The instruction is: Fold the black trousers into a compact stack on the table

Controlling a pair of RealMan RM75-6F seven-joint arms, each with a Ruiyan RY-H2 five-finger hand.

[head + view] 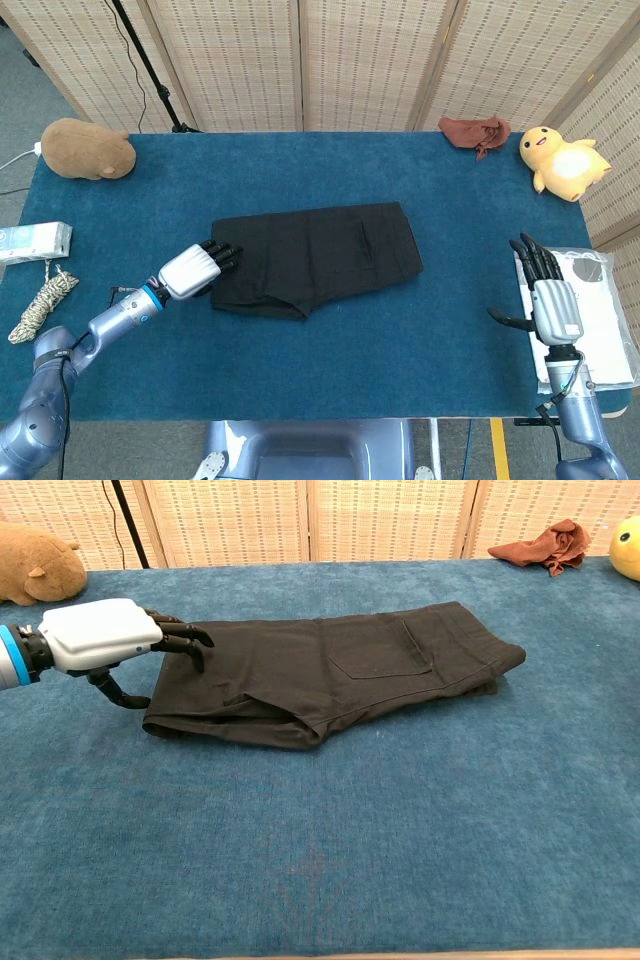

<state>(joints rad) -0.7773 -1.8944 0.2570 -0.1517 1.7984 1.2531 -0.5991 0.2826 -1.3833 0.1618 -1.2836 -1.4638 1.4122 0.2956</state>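
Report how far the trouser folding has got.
Done: the black trousers already lie folded over once into a layered rectangle on the table.
In hand: the left hand sits at their left end, fingers over the top layer and thumb low beside the edge, apparently set to take hold.
Left: likely one more fold to make it compact. The right hand rests open, far off.
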